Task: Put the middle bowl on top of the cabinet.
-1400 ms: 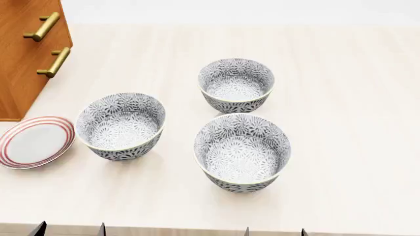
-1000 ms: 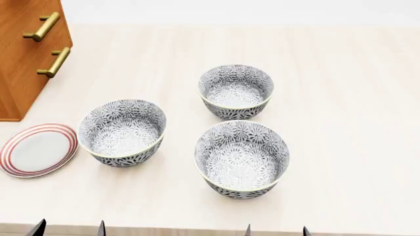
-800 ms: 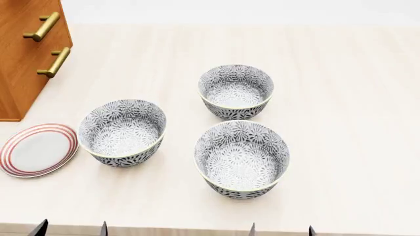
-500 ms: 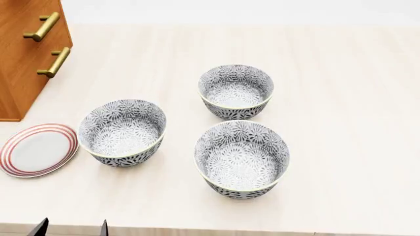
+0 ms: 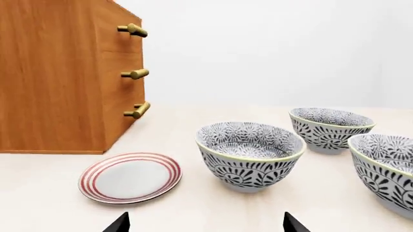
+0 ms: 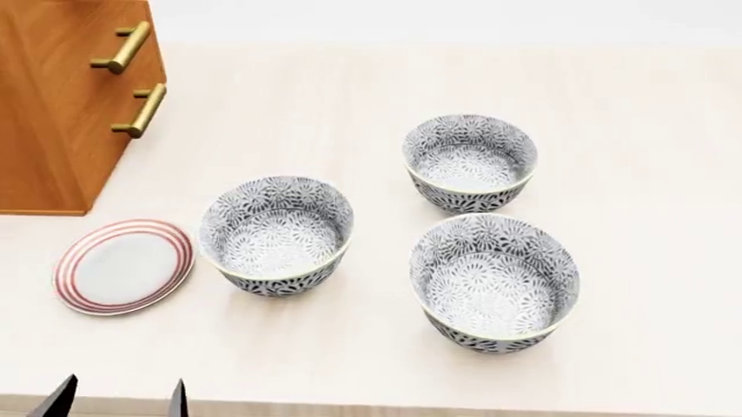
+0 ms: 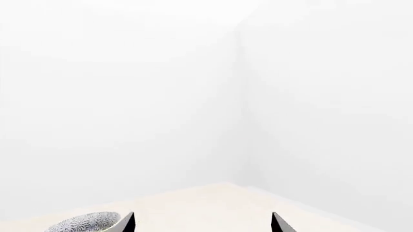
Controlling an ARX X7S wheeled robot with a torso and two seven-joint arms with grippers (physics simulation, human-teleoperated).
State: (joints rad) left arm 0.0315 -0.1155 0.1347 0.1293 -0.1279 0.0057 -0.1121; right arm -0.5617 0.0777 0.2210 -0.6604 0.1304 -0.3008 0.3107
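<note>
Three patterned white-and-grey bowls stand on the pale table. Counted from left to right, the middle bowl is the far one; another stands at the left and a third at the near right. The orange-brown cabinet rises at the far left; its top is out of view. My left gripper is open and empty at the table's near edge, in front of the plate. My right gripper is open, facing a white wall, out of the head view.
A red-rimmed white plate lies between the cabinet and the left bowl. Brass handles stick out of the cabinet's front. One bowl's rim shows beside a right fingertip. The table reaches far to the right.
The head view has shifted, so bowls, plate and cabinet now sit further right in it. The right gripper's fingertips have dropped out of the head view's lower edge.
</note>
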